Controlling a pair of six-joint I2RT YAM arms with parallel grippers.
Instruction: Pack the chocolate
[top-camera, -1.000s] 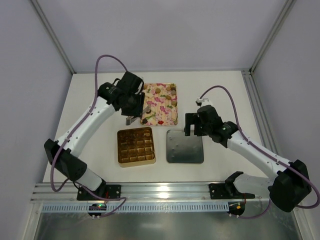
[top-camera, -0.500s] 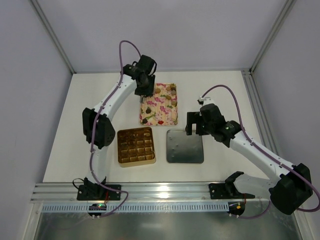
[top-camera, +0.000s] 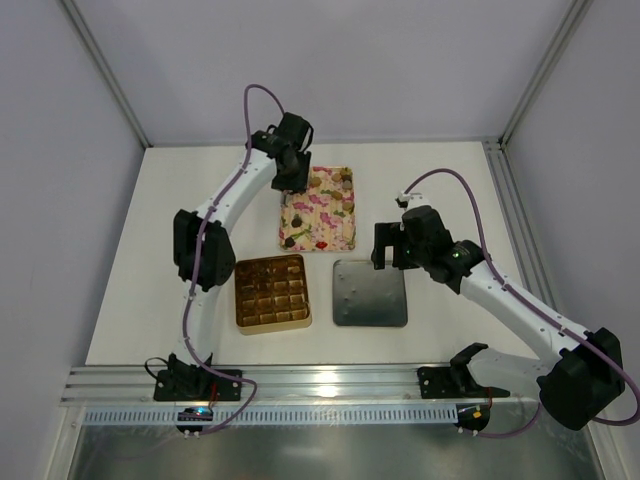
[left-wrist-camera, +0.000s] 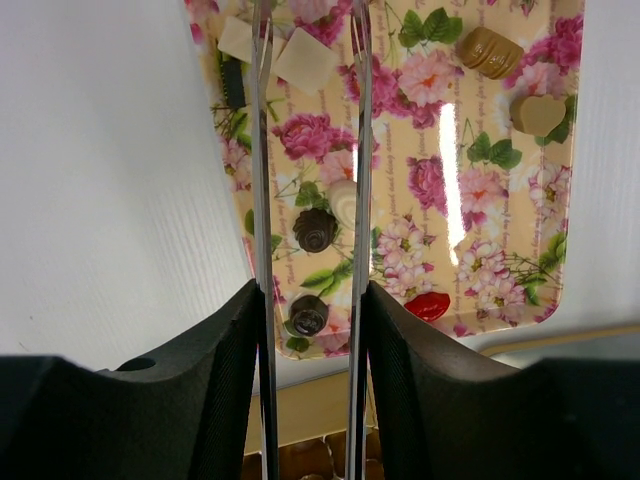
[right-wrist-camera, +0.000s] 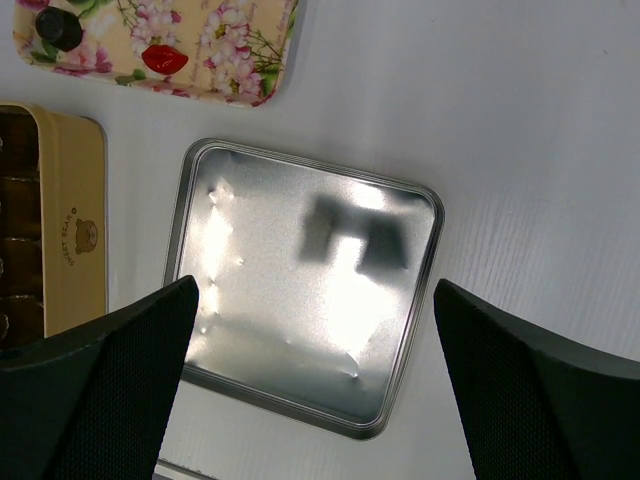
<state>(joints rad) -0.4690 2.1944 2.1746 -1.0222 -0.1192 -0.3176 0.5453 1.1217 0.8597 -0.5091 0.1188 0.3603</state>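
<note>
Over floral tray — left gripper clamps tweezers.

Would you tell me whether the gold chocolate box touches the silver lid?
Apart: the right wrist view shows a strip of bare white table between the gold chocolate box and the silver lid.

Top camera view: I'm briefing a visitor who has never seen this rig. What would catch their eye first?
Probably the pink floral tray toward the back, scattered with assorted sweets, with the left gripper poised over its far end holding tweezers. Just in front sit the gold box with a brown divided insert and, to its right, a shiny silver lid near the open right gripper.
</note>
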